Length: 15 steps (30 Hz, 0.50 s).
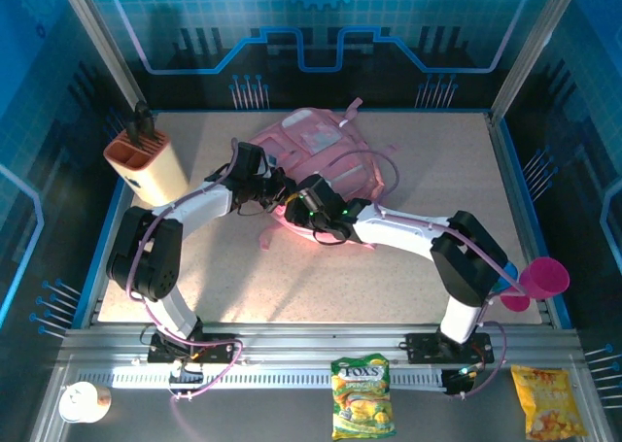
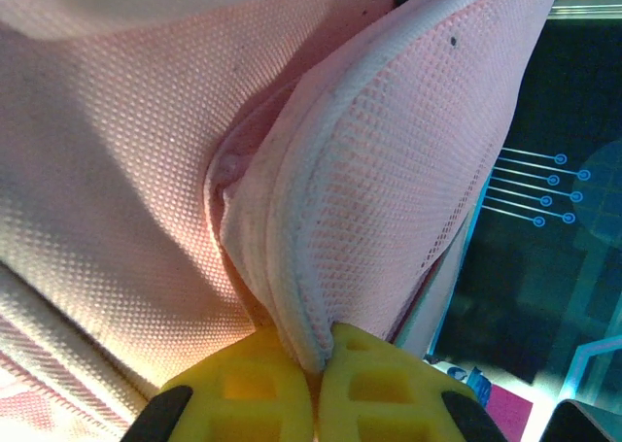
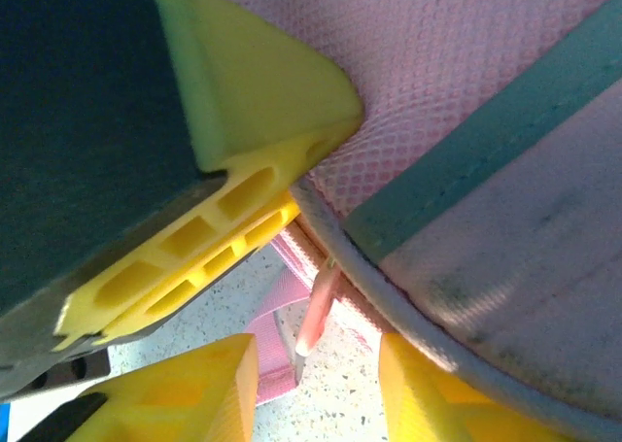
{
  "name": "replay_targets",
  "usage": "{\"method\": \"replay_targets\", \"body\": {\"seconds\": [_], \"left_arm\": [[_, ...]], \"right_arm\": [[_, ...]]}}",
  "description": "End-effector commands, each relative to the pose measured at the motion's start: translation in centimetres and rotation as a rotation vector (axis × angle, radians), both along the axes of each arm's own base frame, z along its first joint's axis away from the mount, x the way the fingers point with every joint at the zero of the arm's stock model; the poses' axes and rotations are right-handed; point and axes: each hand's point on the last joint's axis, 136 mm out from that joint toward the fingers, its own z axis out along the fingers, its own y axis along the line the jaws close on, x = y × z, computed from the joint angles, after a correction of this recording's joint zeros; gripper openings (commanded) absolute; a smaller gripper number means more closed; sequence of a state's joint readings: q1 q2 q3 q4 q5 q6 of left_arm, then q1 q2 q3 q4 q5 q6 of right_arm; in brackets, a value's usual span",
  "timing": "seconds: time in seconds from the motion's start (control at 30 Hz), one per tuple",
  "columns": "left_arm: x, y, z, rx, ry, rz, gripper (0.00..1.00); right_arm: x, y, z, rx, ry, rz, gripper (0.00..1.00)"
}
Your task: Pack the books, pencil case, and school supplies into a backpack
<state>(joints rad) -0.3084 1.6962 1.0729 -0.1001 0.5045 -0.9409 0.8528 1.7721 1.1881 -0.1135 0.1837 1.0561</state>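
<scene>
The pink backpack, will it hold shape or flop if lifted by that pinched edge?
Probably floppy: the backpack folds at its mesh edge where the left claw pinches it. Likely light: thin, slack fabric. Loose straps may drag.

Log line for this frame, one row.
left gripper: shut on backpack mesh fold | right gripper: open, pink strap between fingers

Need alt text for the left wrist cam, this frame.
The left gripper, yellow-fingered at the bottom edge, is pinched shut on the bound rim of a mesh panel of the pink backpack, whose woven fabric spreads across the left and middle. At right, past the fabric, stands a dark enclosure wall with blue circuit-style lines.
</scene>
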Motion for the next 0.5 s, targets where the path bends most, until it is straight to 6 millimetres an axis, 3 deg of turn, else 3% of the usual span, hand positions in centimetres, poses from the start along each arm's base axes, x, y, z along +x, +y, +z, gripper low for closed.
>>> {"method": "replay_targets", "body": {"seconds": [0.0, 0.47], "left_arm": [[-0.9, -1.9, 1.6, -0.085, 0.009, -0.094, 0.00], [-1.0, -2.0, 1.9, -0.094, 0.012, -0.095, 0.00]], "right_arm": [[1.3, 0.3, 0.6, -0.007, -0.036, -0.048, 0.36], [2.6, -0.2, 0.1, -0.043, -0.053, -0.106, 0.25]]}}
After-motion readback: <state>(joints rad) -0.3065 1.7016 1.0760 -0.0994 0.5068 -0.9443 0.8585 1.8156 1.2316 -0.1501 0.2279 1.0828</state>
